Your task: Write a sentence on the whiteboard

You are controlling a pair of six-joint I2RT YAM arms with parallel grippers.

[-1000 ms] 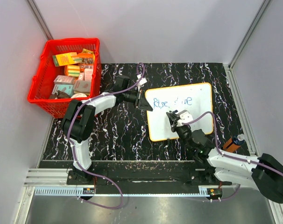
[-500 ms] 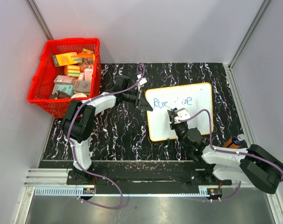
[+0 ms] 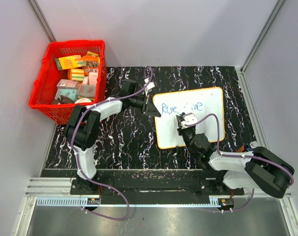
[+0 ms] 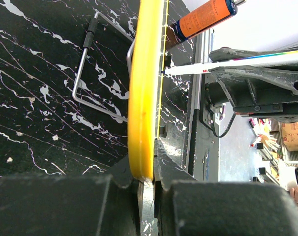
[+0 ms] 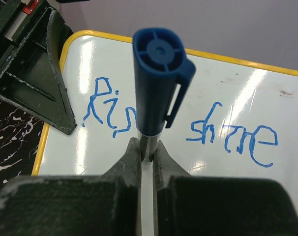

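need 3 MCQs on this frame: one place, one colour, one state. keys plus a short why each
1. Where does the red basket stand?
A. Near right corner
B. Dead centre
C. Far left corner

2. What colour is the writing on the whiteboard?
A. Blue
B. Red
C. Black

3. What state is the right gripper in?
A. Open, holding nothing
B. Shut on the marker
C. Shut on the basket's rim

Answers:
1 C: the top view shows the basket at the far left, beyond the left arm.
2 A: the right wrist view shows blue strokes on the white board.
3 B: the right wrist view shows the jaws pinching the marker's barrel just below its blue cap.
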